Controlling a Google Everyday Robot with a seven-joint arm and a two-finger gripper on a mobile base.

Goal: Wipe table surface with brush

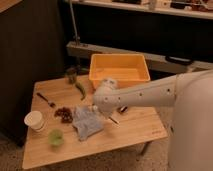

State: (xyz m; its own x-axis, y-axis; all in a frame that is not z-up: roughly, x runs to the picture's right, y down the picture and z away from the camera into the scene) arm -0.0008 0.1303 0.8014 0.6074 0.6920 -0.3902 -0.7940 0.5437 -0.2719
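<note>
While our pincer [96, 108] sits clenched over the bench [135, 129] beside the cloth [86, 124], we see the brush [114, 119] handle poking out beside it.

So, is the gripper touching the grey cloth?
Cannot tell. In the camera view the gripper sits by the upper edge of the cloth; the arm hides any gap.

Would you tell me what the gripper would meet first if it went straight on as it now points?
Most likely the grey cloth: the gripper points down over the table, at the cloth's upper edge, though depth is unclear.
</note>
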